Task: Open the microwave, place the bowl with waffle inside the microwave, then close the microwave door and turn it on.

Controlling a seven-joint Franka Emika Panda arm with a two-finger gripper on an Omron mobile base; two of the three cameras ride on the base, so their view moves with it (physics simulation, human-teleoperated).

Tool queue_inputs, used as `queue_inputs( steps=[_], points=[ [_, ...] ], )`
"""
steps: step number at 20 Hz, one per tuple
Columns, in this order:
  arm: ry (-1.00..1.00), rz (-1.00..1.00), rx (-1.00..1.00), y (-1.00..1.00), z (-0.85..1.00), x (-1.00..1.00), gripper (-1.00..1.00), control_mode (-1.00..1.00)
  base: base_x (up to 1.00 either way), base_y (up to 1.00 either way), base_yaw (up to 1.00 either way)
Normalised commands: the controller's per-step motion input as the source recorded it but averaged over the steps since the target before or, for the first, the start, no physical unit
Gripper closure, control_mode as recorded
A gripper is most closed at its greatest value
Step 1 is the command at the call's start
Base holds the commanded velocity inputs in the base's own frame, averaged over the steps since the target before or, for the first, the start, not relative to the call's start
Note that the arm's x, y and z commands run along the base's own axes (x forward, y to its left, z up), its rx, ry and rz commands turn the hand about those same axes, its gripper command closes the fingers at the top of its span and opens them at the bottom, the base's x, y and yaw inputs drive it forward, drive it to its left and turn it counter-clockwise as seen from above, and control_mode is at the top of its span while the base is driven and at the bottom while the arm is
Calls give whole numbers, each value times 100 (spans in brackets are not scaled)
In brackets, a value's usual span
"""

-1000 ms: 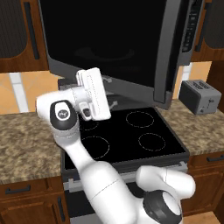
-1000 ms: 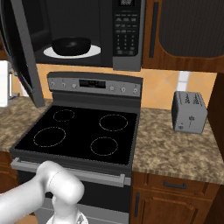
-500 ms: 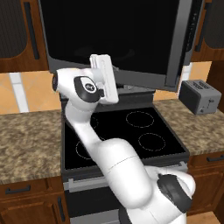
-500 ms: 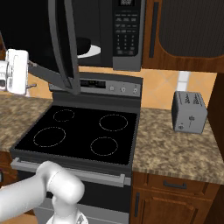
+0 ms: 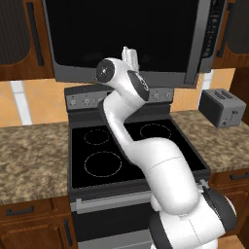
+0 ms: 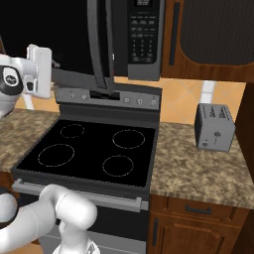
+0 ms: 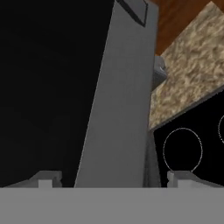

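Swinging on its hinge, the microwave door (image 5: pixel 121 39) reads as a stiff, fairly heavy slab of dark glass in a grey frame, nearly shut against the microwave (image 6: pixel 124 34) over the stove (image 6: pixel 94 154). Best pushed flat on the frame or near the vertical handle (image 5: pixel 198 44), far from the hinge, where least force is needed; glass likely slick, so a broad press rather than a pinch. Claw (image 7: pixel 113 179) wide open, gripping nothing, tips astride the grey frame edge, close up. Bowl and waffle hidden, presumably inside. Button panel (image 6: pixel 144 34) markings too small to read; no brand legible on toaster (image 6: pixel 214 127) either.
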Motion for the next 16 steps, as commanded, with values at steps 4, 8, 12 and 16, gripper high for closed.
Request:
queue_inputs(
  steps=[4,8,12,16],
  points=[
    [-7,34,26,-29,0,59,-100,-100,0,0,0],
    [-5,30,24,-11,0,61,-100,-100,0,0,0],
    [-3,30,23,-2,0,64,-100,-100,0,0,0],
    [0,32,23,0,0,73,-100,-100,0,0,0]
  ],
)
